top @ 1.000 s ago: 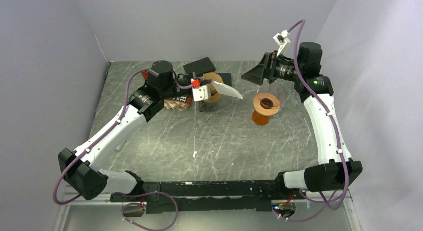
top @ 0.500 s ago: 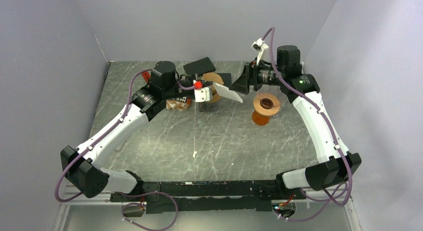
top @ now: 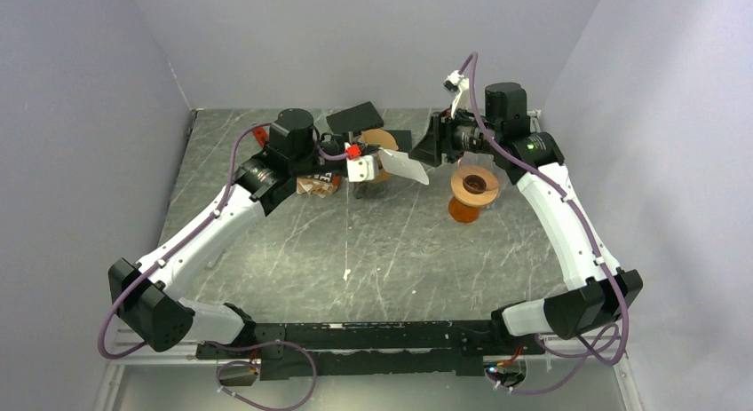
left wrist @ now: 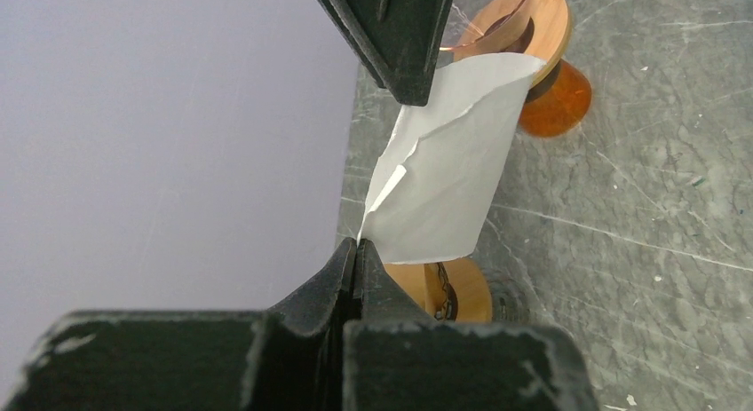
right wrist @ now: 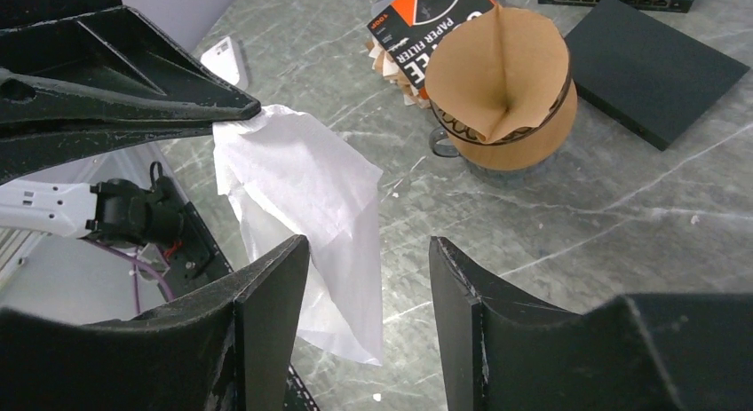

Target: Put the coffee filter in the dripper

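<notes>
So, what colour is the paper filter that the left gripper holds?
White. The paper filter, pinched in the shut left gripper, shows best in the left wrist view.

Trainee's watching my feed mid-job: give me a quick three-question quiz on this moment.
1. True or false: the left end effector is shut on the white filter.
2. Which holds a brown filter? A) the dripper beside the filter packet, the filter packet lying just to the left of it B) the orange dripper near the right arm.
3. Fill in: the right end effector has its jaws ____ (apart or clamped).
Key: 1 true; 2 A; 3 apart.
</notes>
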